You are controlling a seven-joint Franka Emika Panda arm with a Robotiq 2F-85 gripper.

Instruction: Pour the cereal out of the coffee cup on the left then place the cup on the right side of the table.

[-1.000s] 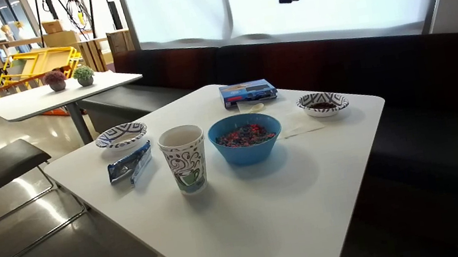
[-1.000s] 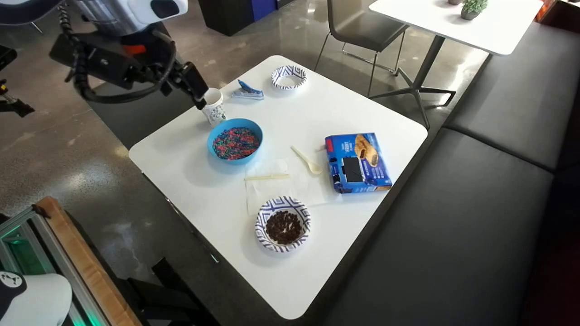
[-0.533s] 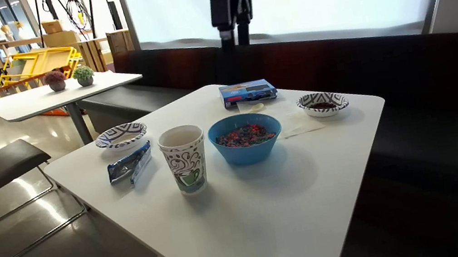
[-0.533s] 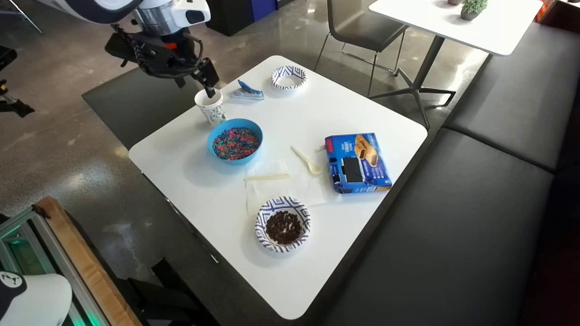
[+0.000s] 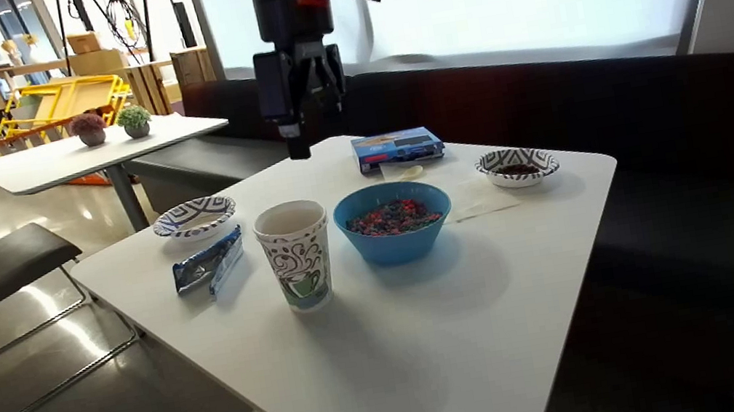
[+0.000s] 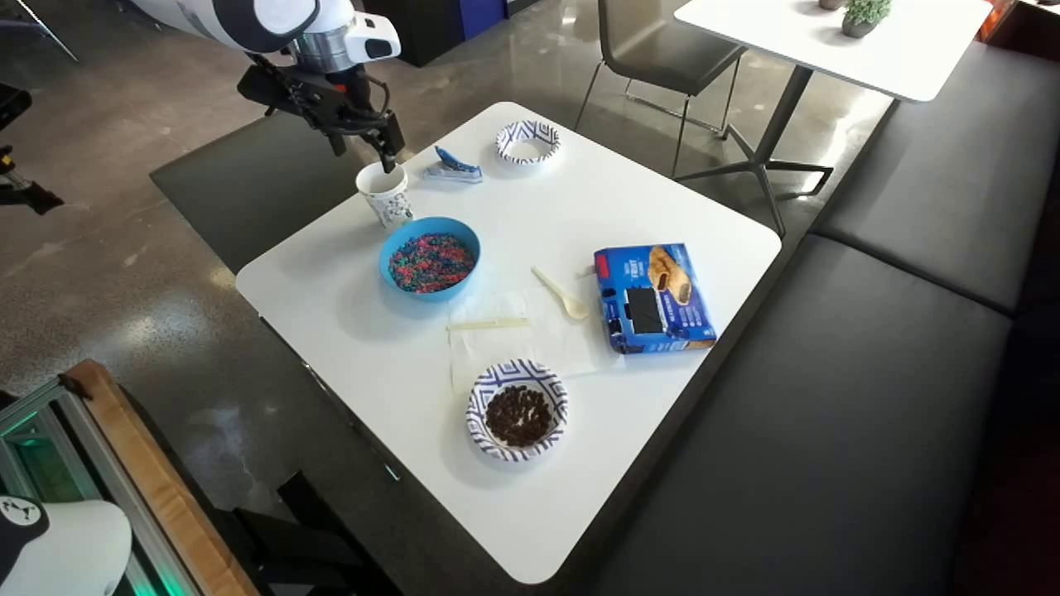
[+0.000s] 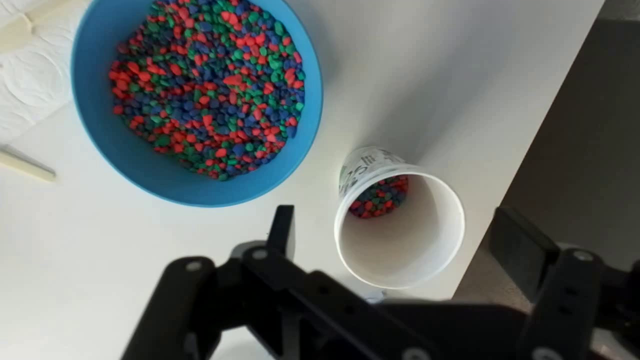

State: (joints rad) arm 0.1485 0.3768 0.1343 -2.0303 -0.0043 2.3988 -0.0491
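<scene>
The coffee cup [image 5: 300,272] is white with a swirl and green mug print. It stands upright near an edge of the white table [image 5: 429,365], beside the blue bowl [image 5: 394,247]; all three also show in an exterior view, the cup [image 6: 389,203] near the bowl's rim [image 6: 431,295]. In the wrist view, small red, green and blue cereal bits [image 7: 377,197] lie at the cup's bottom, and similar bits [image 7: 215,95] fill the bowl. My gripper [image 7: 397,222] is open and empty above the cup, its fingers apart on either side of the cup's mouth in that view.
A blue wrapper [image 5: 208,264] and a patterned paper bowl [image 5: 196,222] lie near the cup. A blue box [image 6: 654,298], a spoon [image 6: 567,300], a thin white sheet [image 6: 497,352] and a patterned bowl [image 6: 489,439] with dark pieces lie farther along the table.
My open gripper has come across from beyond the table and lowered toward the cup; it is now above the cup's mouth. The cup and the blue bowl have not moved.
</scene>
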